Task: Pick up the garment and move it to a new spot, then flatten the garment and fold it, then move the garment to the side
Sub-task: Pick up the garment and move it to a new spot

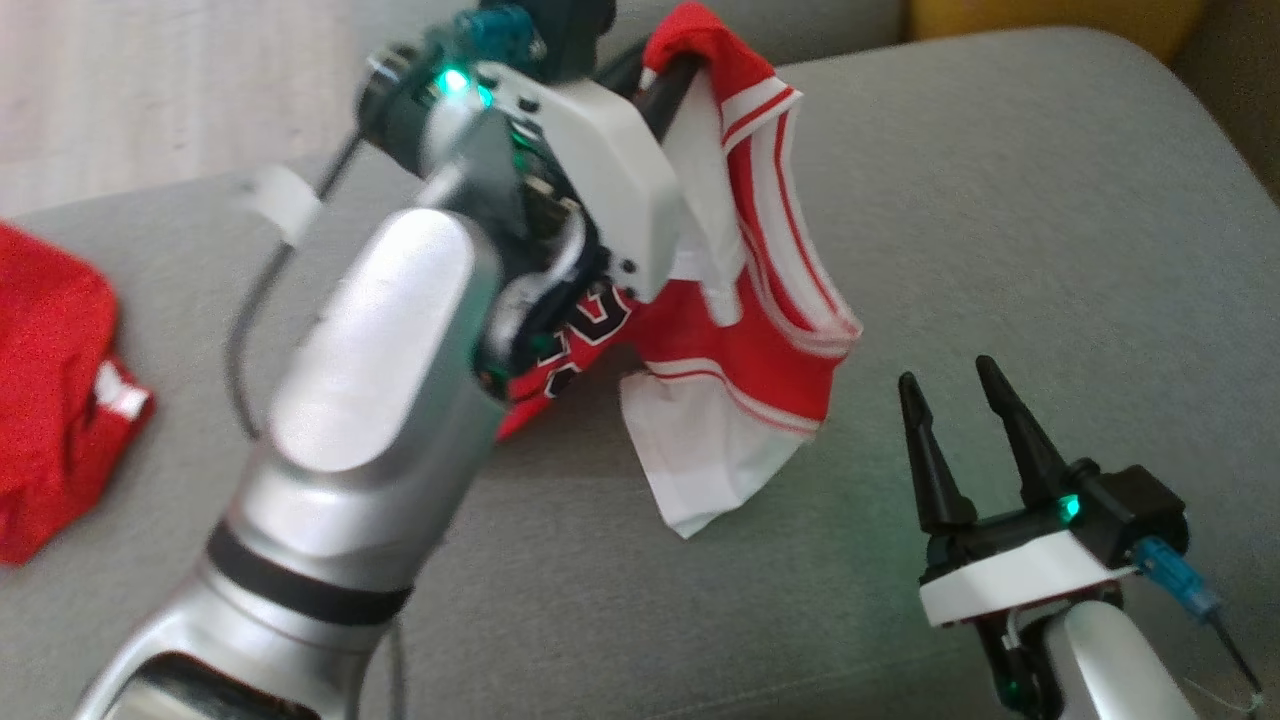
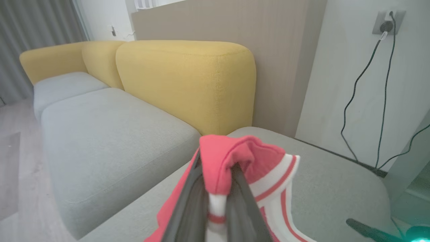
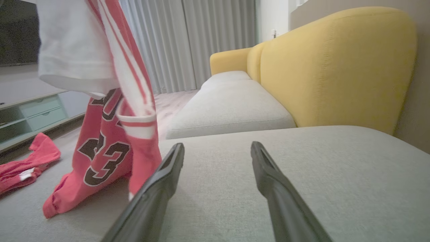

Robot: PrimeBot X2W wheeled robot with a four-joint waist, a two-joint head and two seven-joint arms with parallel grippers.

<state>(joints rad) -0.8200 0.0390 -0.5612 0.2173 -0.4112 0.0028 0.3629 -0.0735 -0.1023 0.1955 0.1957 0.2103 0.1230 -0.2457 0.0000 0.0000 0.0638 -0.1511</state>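
Sofa: a grey seat cushion spans the work area, with a yellow backrest behind it.

Left arm: raised across the cushion, silver forearm close to the head camera.

Garment: a red jersey with white panels, red stripes and black numerals. It hangs from the left gripper, its top edge bunched over the fingertips. Its lower end touches the cushion, and a white panel hangs on the side toward the right gripper.

Second red cloth: crumpled at the cushion's left edge, well apart from the garment.

Right gripper: held well above the cushion surface, just right of the hanging garment. Its fingers are spread wide with nothing between them.

Left gripper: fingers pinched narrow on a fold of the garment.

Wall socket: plug in, dark cables running down the wall.
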